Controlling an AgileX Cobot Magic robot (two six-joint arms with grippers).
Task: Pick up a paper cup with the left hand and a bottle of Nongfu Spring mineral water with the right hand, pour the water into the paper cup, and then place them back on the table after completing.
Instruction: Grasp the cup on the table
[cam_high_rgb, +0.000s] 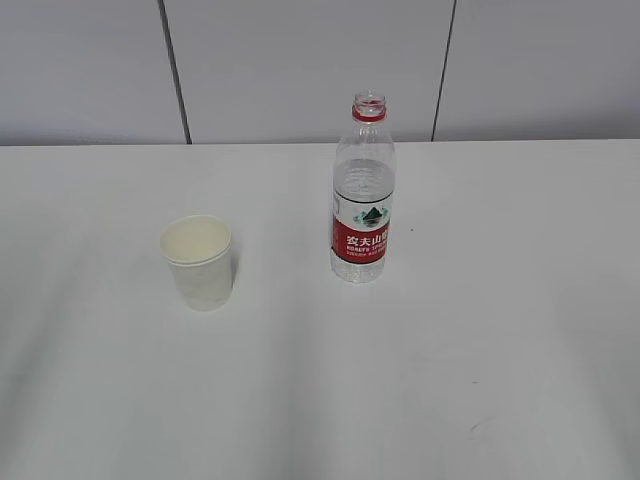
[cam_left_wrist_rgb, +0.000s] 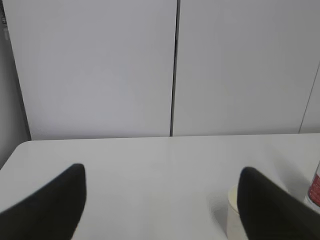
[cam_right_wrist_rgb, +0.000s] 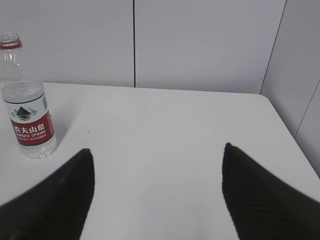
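Observation:
A white paper cup stands upright on the white table, left of centre. An uncapped Nongfu Spring bottle with a red label stands upright right of it, holding clear water. Neither arm shows in the exterior view. In the left wrist view my left gripper is open and empty; the cup sits partly behind its right finger, and the bottle's edge shows at the far right. In the right wrist view my right gripper is open and empty; the bottle stands to its far left.
Grey wall panels rise behind the table's far edge. The table's right edge shows in the right wrist view. A few tiny dark specks mark the tabletop.

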